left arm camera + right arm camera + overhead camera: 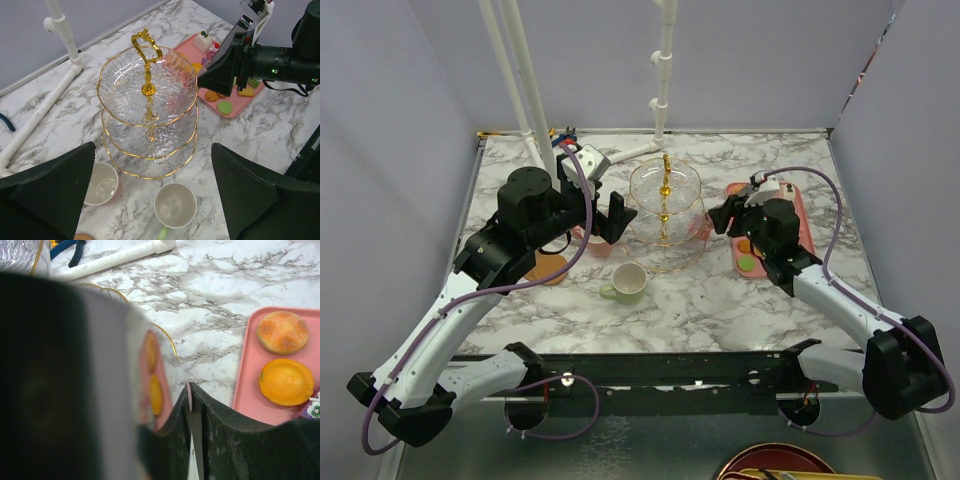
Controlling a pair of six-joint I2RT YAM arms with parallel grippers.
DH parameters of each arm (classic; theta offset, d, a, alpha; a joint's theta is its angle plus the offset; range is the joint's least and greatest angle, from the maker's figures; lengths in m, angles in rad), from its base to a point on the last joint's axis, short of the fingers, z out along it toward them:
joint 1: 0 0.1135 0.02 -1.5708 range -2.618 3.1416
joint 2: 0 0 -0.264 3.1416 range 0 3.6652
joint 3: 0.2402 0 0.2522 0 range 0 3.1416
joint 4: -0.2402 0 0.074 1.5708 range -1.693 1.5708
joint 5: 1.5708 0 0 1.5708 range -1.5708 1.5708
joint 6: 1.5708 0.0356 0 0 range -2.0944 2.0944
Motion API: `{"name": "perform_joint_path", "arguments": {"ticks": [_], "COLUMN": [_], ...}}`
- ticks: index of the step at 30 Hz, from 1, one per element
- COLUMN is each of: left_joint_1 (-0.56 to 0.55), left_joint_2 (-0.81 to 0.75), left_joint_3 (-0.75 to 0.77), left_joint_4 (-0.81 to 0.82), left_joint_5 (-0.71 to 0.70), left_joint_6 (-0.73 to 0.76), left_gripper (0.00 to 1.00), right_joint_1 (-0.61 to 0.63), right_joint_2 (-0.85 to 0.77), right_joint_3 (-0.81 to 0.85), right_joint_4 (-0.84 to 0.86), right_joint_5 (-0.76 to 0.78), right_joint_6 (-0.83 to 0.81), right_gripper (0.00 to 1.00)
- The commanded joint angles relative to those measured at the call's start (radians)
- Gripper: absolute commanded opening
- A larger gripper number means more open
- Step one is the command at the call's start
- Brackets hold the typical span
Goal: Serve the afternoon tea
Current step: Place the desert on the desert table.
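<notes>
Nearest the table's (720, 300) front edge, the pale-green mug (628, 283) is standing upright on the white, grey-veined marble, smooth and glossy, its handle pointing toward the front left. To its left the round brown coaster (550, 268) is lying flat, part of it hidden under the left arm. Just behind the two, the pink mug (599, 245) is sitting close against the foot of the stand (125, 80).

The left gripper (607, 222) is hovering over the mugs with its blunt black fingers (50, 190) spread as wide as they go and gripping nothing.

The stand is rising mid-table: three scalloped tiers of ribbed clear glass, each rimmed in gold, strung on a gold stem (145, 50) with a looped handle. Nothing is lying on the tiers.

The right gripper (722, 216) is pointing at the stand's right rim, jaws partway apart, with nothing showing between them. Little room is left there.

Behind it, toward the right edge, the flat pink tray (800, 225) is carrying a browned bun (282, 331), a glossy orange tart (286, 381) and a green macaron (224, 106).

White pipe (35, 120) is running toward the far left corner.
</notes>
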Motion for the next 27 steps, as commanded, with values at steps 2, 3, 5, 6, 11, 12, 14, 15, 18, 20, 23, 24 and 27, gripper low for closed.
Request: {"name": "perform_joint_path", "arguments": {"ticks": [2,3,5,6,11,12,14,15,18,20,23,24,27], "left_joint_1": [0.008,0.008,0.008,0.008,0.008,0.008,0.008,0.008,0.008,0.008,0.008,0.008,0.008], "left_joint_2": [0.004,0.003,0.001,0.001,0.003,0.002,0.0,-0.002,-0.002,-0.001,-0.001,-0.002,-0.004], "left_joint_3": [0.027,0.024,0.021,0.02,0.023,0.023,0.021,0.019,0.017,0.02,0.025,0.026,0.023], "left_joint_4": [0.022,0.022,0.022,0.022,0.022,0.022,0.02,0.02,0.019,0.019,0.019,0.018,0.016], "left_joint_5": [0.036,0.036,0.035,0.035,0.038,0.039,0.039,0.037,0.039,0.041,0.042,0.041,0.042], "left_joint_6": [-0.008,-0.008,-0.007,-0.006,-0.001,-0.001,0.001,0.001,0.001,0.001,0.001,0.001,0.001], "left_gripper": [0.99,0.99,0.99,0.99,0.99,0.99,0.99,0.99,0.99,0.99,0.99,0.99,0.99], "right_joint_1": [0.009,0.01,0.009,0.009,0.009,0.009,0.009,0.009,0.01,0.009,0.009,0.009,0.009], "right_joint_2": [-0.052,-0.06,-0.076,-0.079,-0.099,-0.106,-0.117,-0.121,-0.124,-0.125,-0.129,-0.131,-0.149], "right_joint_3": [-0.027,-0.03,-0.038,-0.04,-0.042,-0.041,-0.038,-0.036,-0.021,-0.014,-0.002,0.003,0.005], "right_joint_4": [0.005,0.006,0.013,0.012,0.006,0.0,-0.008,-0.011,-0.021,-0.024,-0.031,-0.036,-0.044], "right_joint_5": [-0.038,-0.04,-0.047,-0.047,-0.039,-0.034,-0.018,-0.009,0.006,0.009,0.05,0.063,0.129], "right_joint_6": [-0.004,0.001,-0.003,-0.001,0.003,0.006,0.001,-0.001,-0.005,-0.006,-0.013,-0.018,-0.029], "right_gripper": [0.58,0.58,0.58,0.58,0.57,0.57,0.57,0.57,0.57,0.57,0.57,0.58,0.57]}}
